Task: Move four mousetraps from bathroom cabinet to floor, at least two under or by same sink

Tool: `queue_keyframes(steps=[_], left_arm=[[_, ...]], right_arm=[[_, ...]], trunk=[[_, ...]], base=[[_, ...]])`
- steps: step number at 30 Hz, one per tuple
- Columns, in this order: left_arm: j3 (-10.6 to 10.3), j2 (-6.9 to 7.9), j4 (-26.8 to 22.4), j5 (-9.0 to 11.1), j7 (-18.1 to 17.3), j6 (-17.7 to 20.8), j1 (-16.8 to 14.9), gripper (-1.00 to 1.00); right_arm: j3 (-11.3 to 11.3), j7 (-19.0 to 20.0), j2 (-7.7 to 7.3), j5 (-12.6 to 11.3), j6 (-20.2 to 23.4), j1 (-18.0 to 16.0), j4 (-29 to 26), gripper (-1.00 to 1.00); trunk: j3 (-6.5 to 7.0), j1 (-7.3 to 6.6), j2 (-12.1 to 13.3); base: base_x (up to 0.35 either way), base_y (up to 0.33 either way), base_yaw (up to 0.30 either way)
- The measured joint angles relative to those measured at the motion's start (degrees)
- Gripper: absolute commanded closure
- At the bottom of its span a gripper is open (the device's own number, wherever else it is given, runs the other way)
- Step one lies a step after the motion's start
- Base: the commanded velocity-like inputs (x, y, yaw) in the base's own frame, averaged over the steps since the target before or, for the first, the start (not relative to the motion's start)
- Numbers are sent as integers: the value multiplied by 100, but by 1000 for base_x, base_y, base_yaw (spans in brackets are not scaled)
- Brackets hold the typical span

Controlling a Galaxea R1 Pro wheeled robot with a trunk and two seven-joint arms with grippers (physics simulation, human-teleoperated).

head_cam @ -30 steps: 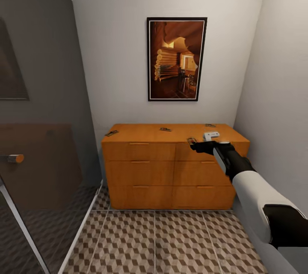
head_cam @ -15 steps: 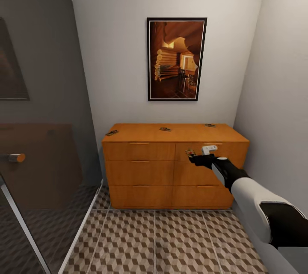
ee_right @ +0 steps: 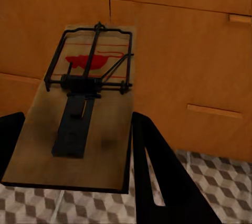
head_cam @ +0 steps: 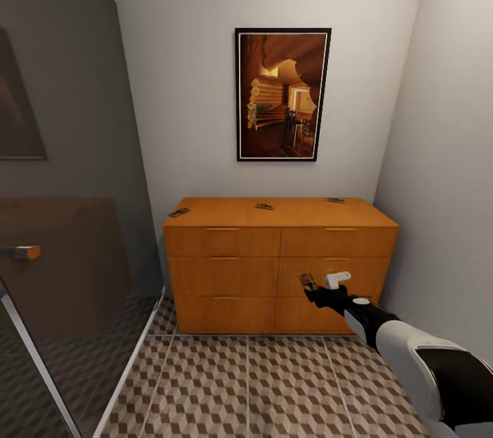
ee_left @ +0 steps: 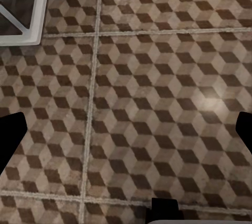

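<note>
So the right claw [head_cam: 316, 285] is clamped on one mousetrap [head_cam: 306, 281], holding it out in front of the cabinet [head_cam: 281, 267], level with the lower drawers and off the cabinet's top. In the right wrist view that held trap [ee_right: 79, 124] is a tan board with a dark wire frame and a red mark under the wire, pinched between the black fingers [ee_right: 163, 177], with the drawer fronts right behind it and a strip of the bathroom floor [ee_right: 210, 182] below.

Three more traps sit on the cabinet's top: one at its left front corner [head_cam: 179, 213], one near the middle toward the back [head_cam: 264, 207], one at the back right [head_cam: 335, 200].

Left claw [ee_left: 126, 135] points down at the cube-pattern tiles, its fingers spread wide apart with nothing between them.

A framed picture [head_cam: 283, 94] hangs on the wall above the cabinet.
</note>
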Motion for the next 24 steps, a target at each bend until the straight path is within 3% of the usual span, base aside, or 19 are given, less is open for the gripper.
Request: queue_keyframes(steps=[6, 13, 24], left_arm=[[1, 0, 0, 0, 0, -1, 0, -100], [-5, -9, 0, 0, 0, -1, 0, -100], [-5, -17, 0, 0, 0, -1, 0, -100]], right_arm=[[6, 5, -1, 1, -727, 759, 15, 100], [19, 18, 37, 2, -2094, 2038, 26, 100], [17, 8, 121, -5, -3600, 3245, 43, 100]], trunk=[[0, 0, 0], [0, 0, 0], [0, 0, 0]], base=[[0, 0, 0], [0, 0, 0], [0, 0, 0]])
